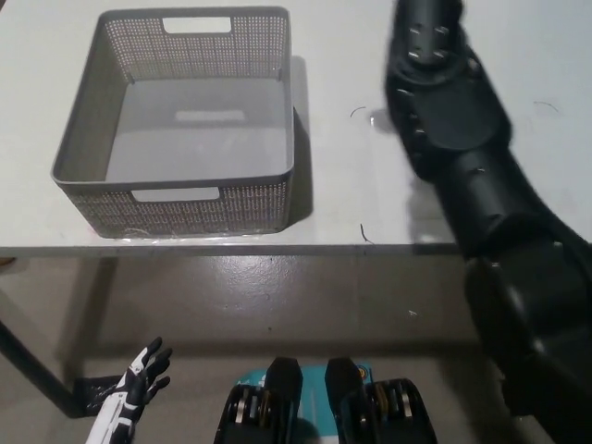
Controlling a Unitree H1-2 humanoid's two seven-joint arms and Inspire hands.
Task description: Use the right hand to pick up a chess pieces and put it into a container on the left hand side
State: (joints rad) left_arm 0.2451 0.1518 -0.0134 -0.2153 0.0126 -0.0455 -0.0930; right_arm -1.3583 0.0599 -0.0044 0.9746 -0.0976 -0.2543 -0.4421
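My black right arm [453, 139] reaches up across the white table [351, 185], and it fills the right side of the head view. It runs off the top edge, so the right hand is out of the picture. No chess piece shows anywhere in the picture. The grey mesh basket [240, 208] stands at the table's left with nothing inside it. The arm's upper end is just to the right of the basket's far right corner. My white left hand [139, 377] rests low at the lower left, below the table, with its fingers apart and holding nothing.
The table's front edge [277, 248] crosses the picture, with grey floor [277, 296] below it. A few short dark marks [364, 231] lie on the tabletop between the basket and the arm.
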